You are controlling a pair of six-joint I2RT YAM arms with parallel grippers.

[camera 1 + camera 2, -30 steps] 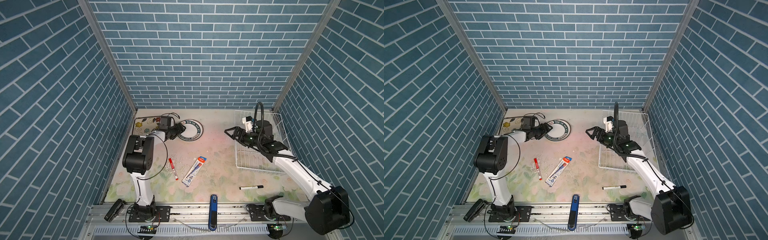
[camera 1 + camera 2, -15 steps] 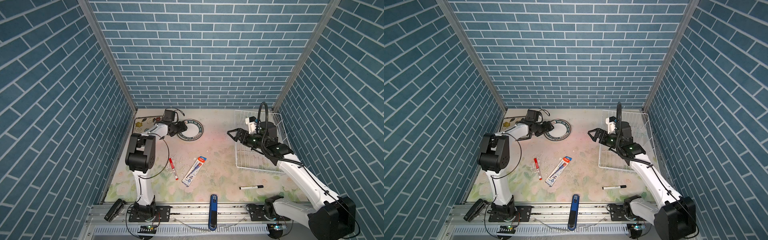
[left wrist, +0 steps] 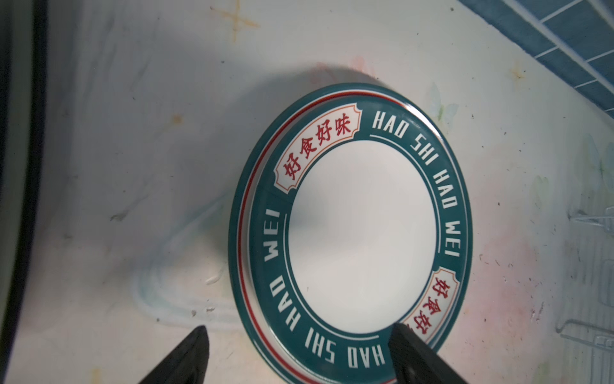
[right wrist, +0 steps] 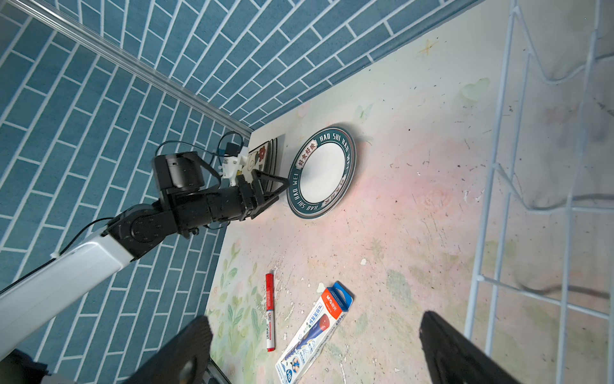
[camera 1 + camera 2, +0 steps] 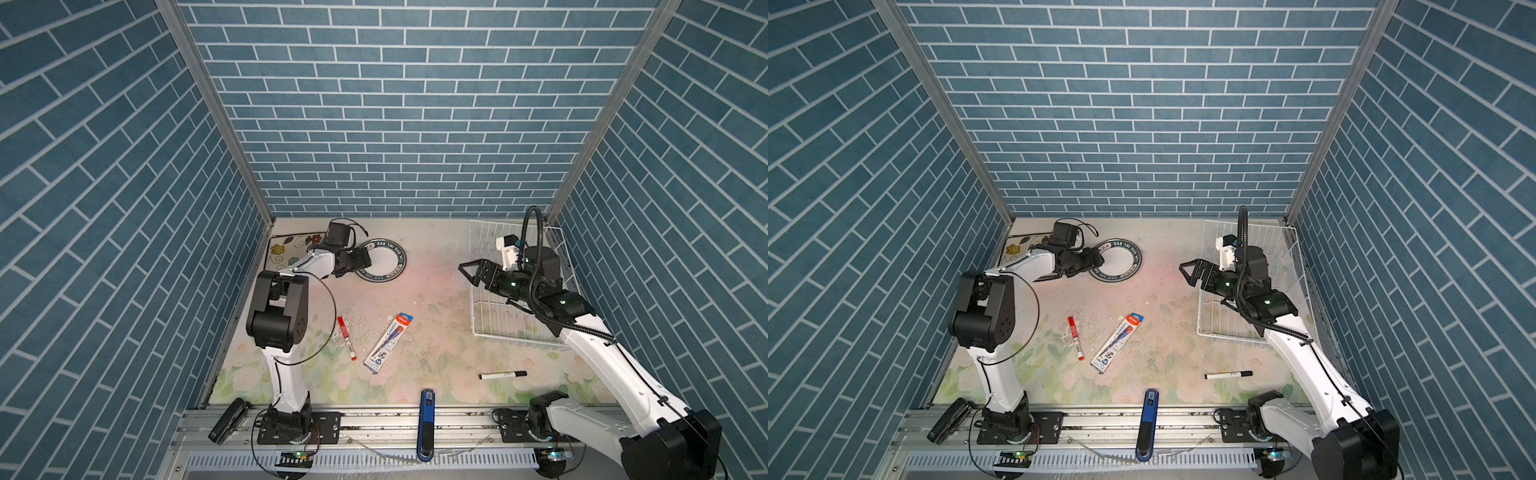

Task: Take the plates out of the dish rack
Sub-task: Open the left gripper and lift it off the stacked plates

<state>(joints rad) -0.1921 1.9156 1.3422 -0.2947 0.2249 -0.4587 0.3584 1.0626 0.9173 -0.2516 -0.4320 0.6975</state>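
Note:
A round white plate (image 5: 380,261) (image 5: 1116,262) with a teal lettered rim lies flat on the table at the back. My left gripper (image 5: 360,261) (image 3: 299,339) is open at its left edge. One fingertip (image 3: 403,342) hangs over the rim and the other over bare table. Square flowered plates (image 5: 286,251) (image 4: 262,156) lie in the back left corner. The white wire dish rack (image 5: 515,338) (image 5: 1225,332) stands at the right, and its visible parts hold no plate. My right gripper (image 5: 469,270) (image 4: 315,329) is open and empty above the rack's left edge.
On the floral table lie a red marker (image 5: 346,337), a pen box (image 5: 389,343) and a black marker (image 5: 503,375). A blue tool (image 5: 427,419) and a black item (image 5: 227,419) rest on the front rail. Brick walls close in the back and both sides.
My left gripper's jaws have spread wider beside the round plate, which stays flat on the table. My right gripper has drifted slightly right towards the rack, still open.

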